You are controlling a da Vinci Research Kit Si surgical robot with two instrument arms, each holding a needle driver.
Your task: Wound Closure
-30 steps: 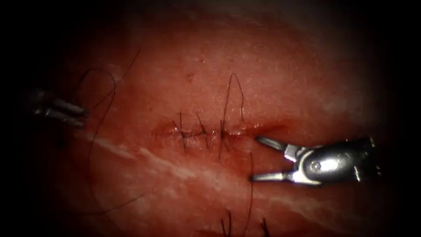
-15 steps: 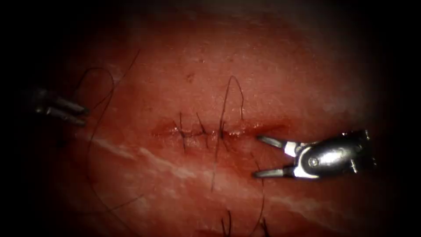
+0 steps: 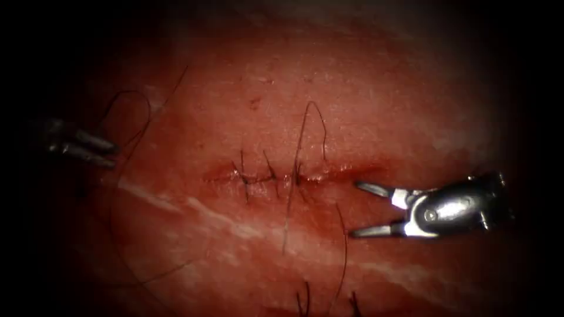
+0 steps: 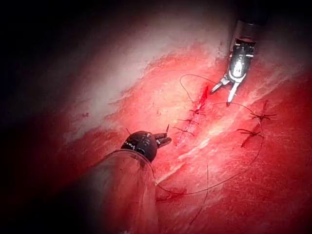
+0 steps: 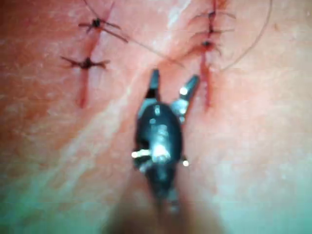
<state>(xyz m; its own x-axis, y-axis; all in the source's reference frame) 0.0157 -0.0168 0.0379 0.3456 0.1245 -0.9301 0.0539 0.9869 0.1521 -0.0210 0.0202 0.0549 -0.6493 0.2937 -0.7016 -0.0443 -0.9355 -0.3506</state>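
Observation:
The cut [image 3: 329,174] runs across the tissue [image 3: 364,88], its left part closed by dark stitches [image 3: 258,176]. To its right my right tool [image 3: 354,209] hangs with jaws wide open, holding nothing, also seen from behind [image 5: 173,80]. At the far left my left tool [image 3: 111,151] lies low with jaws shut on the thread [image 3: 147,111], which loops past its tip and trails down the tissue. Another loop of thread [image 3: 311,111] rises from the last stitch. I see no needle. In the left wrist view the left tool [image 4: 165,141] lies short of the cut [image 4: 202,95].
Cut ends of thread [image 3: 305,299] from older knotted stitches [image 5: 87,62] lie below the cut. A loose thread tail [image 3: 342,246] curves between them and my right tool. Red fluid wets the cut's open right end.
My right tool has drawn back a little to the right, jaws still open. The loose thread tail below the cut has swung. The left tool has stayed put.

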